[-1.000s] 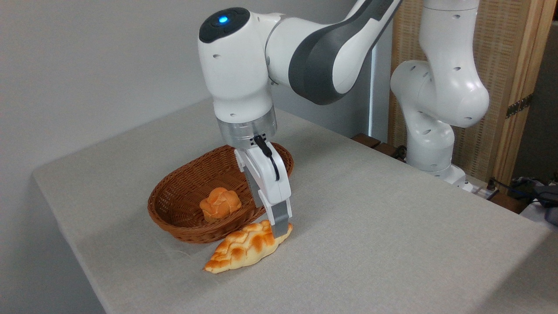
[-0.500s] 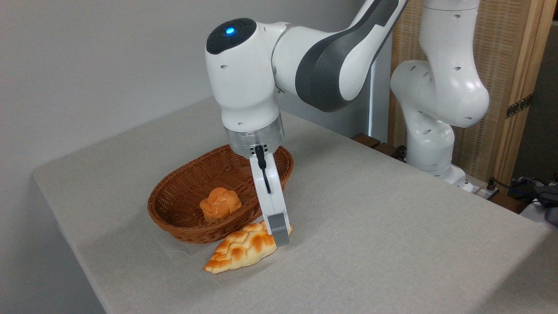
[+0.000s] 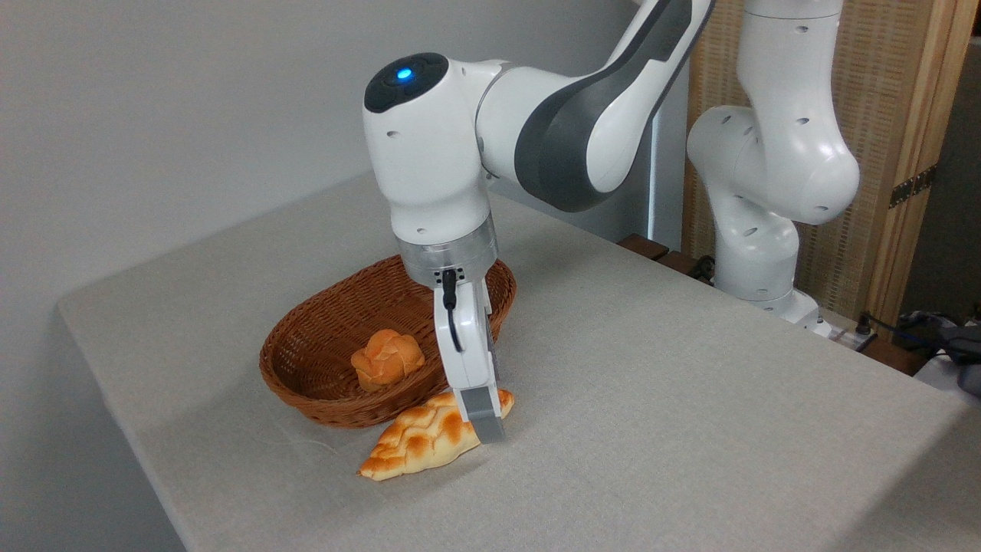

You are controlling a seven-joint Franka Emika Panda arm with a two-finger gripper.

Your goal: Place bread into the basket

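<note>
From the fixed camera, a grey cloth-covered table (image 3: 651,399) fills most of the picture. The oval wicker basket (image 3: 322,360) sits left of centre, and the round knotted bun (image 3: 387,358) lies inside it, toward its near wall. The braided loaf (image 3: 418,445) lies flat on the cloth outside the basket, at about 5 o'clock from the bun, its upper edge just beside or touching the basket's near wall; its pointed tip aims toward 8 o'clock and its other end toward 2 o'clock.

The white Franka arm (image 3: 552,130) reaches in from 2 o'clock, wrist pointing down over the basket's right end. The gripper (image 3: 483,422) is seen edge-on, its grey fingertip down at the right-hand part of the loaf and reaching to the cloth. Only the near finger shows, so I cannot tell whether the jaws are spread or pinching the loaf.

Behind the arm's base stands a wooden-framed woven screen (image 3: 881,115).
</note>
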